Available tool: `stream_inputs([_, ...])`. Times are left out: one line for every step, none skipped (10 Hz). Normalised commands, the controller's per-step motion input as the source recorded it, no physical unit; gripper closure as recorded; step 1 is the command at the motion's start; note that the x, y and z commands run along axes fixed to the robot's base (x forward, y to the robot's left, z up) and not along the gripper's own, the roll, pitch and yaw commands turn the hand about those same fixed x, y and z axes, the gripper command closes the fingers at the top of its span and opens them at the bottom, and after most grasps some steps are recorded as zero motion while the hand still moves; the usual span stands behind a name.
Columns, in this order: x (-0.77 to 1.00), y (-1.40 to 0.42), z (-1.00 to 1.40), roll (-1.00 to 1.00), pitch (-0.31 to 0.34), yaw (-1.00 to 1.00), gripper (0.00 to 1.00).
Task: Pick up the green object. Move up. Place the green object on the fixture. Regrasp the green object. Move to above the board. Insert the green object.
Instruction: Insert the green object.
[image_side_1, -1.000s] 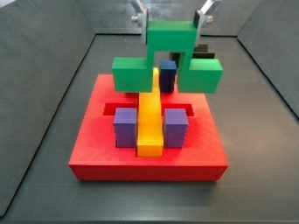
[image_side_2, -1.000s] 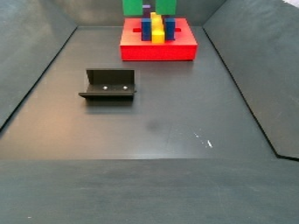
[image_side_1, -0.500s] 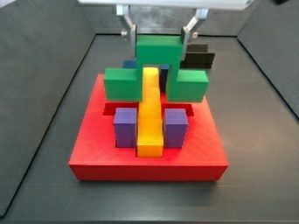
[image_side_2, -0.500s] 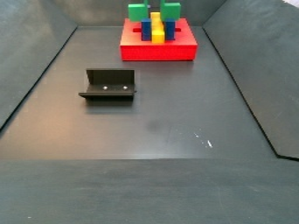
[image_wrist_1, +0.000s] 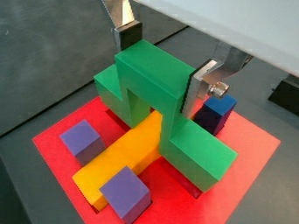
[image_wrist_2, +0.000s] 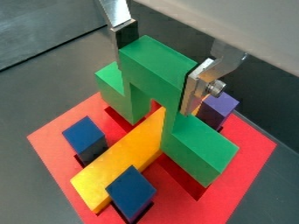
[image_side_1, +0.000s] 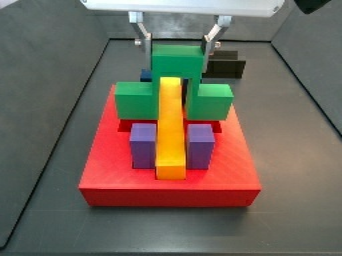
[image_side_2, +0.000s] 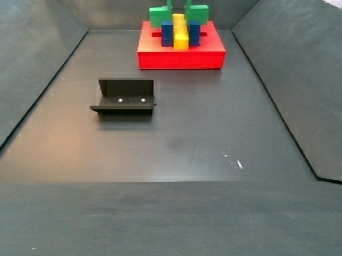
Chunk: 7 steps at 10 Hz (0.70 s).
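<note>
Most steps look done: gripper (image_wrist_1: 159, 59) clamps the green object's (image_wrist_1: 158, 101) raised middle, straddling the yellow bar (image_wrist_1: 122, 157) over the board (image_side_1: 170, 177); fixture (image_side_2: 124, 97) stands bare; only final seating and release seem left

The gripper (image_wrist_1: 163, 54) over the board (image_wrist_1: 59, 131) is showing flat silver metal fingers (image_wrist_1: 201, 80) clamping the green object (image_wrist_1: 158, 74) — smooth matt plastic; the red board is looking faintly grainy, the fixture (image_side_2: 123, 98) dull dark — the yellow bar (image_wrist_1: 122, 157) is gleaming slightly
</note>
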Motion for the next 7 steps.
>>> stream_inputs([0.24,0.00,0.00,-0.10,0.000,0.09,1.00])
stream_inputs([0.31,-0.03,0.00,-0.07,0.000,0.07,1.00])
stream_inputs([0.27,-0.07,0.00,-0.02,0.000,0.04,1.00])
stream_inputs([0.25,-0.07,0.00,0.00,0.000,0.00,1.00])
stream_inputs([0.19,-0.09,-0.02,0.03,0.000,0.00,1.00])
stream_inputs([0.09,-0.07,-0.04,0.08,0.000,-0.09,1.00])
stream_inputs([0.00,0.00,0.00,0.03,0.017,-0.07,1.00])
